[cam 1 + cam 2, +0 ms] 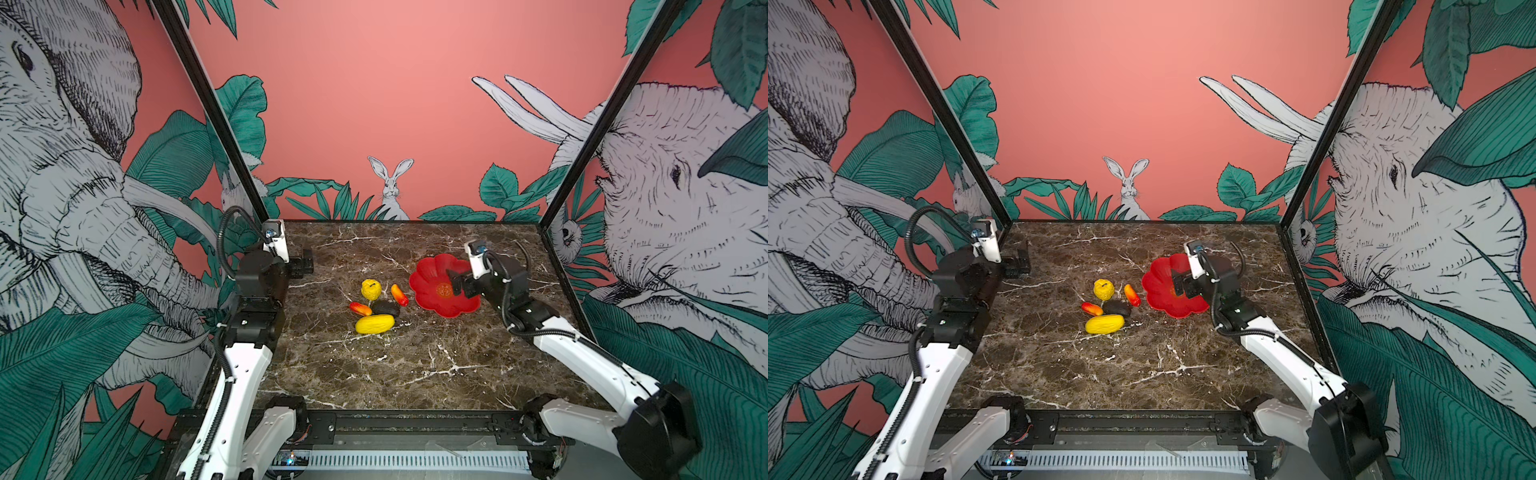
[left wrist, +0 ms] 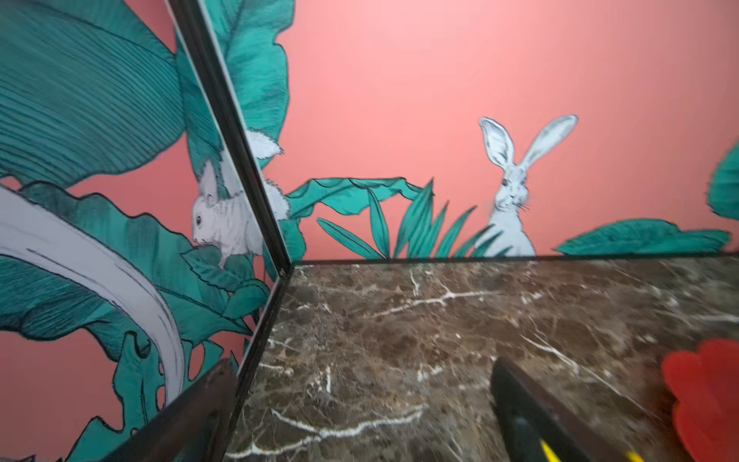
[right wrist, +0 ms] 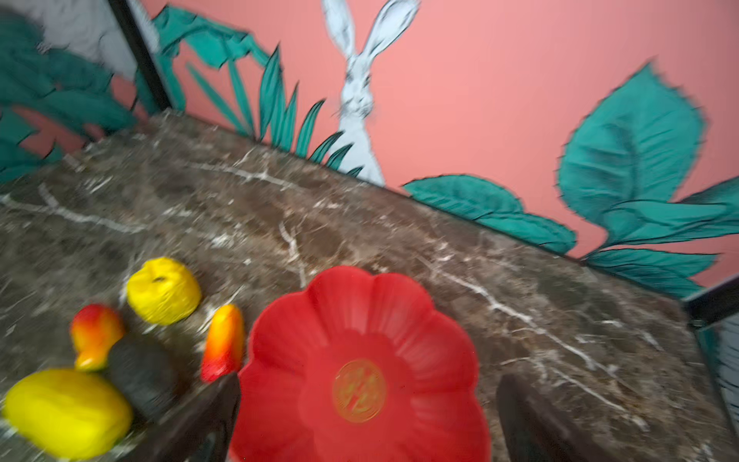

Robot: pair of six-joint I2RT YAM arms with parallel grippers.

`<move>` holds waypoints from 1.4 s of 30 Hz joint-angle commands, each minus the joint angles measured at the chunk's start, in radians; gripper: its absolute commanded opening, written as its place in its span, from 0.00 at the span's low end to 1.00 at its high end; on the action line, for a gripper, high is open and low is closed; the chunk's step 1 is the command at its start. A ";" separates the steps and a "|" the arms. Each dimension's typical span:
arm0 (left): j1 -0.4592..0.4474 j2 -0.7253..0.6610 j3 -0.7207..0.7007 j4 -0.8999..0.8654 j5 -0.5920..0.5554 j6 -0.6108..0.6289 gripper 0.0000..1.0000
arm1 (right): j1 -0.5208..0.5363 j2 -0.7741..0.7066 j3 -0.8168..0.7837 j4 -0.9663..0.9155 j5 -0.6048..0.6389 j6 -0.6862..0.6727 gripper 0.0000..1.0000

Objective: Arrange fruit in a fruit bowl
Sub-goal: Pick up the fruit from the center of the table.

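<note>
Currently, your right gripper (image 1: 455, 282) hangs over the fruit bowl (image 1: 428, 291), jaws spread wide and empty. The bowl, a shallow glossy red flower shape with a golden centre mark, sits right of the tabletop's (image 1: 374, 374) middle, toward the far edge, with nothing in it. All five fruits lie clustered just to its left. Nearest is a red-orange oblong (image 1: 399, 294), long axis running roughly near-to-far, just beside the rim. Beyond it sit the round yellow fruit (image 1: 371, 289), the black oval (image 1: 385, 308), the second red-orange oblong (image 1: 360, 308) and the long yellow fruit (image 1: 374, 324). Your right arm is nearer. The left gripper (image 1: 301, 266) waits open near the far left corner.
</note>
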 commanded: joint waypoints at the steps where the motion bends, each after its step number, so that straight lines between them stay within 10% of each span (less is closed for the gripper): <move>1: -0.004 -0.015 0.034 -0.344 0.174 0.088 1.00 | 0.090 0.130 0.148 -0.233 -0.084 -0.015 0.99; 11: -0.006 -0.130 -0.118 -0.271 0.255 0.115 1.00 | 0.305 0.624 0.652 -0.431 -0.079 -0.017 0.99; 25: -0.006 -0.188 -0.144 -0.255 0.275 0.101 1.00 | 0.319 1.039 1.022 -0.490 -0.096 0.059 0.97; 42: -0.006 -0.186 -0.146 -0.253 0.261 0.103 1.00 | 0.318 1.031 1.017 -0.454 -0.059 0.044 0.43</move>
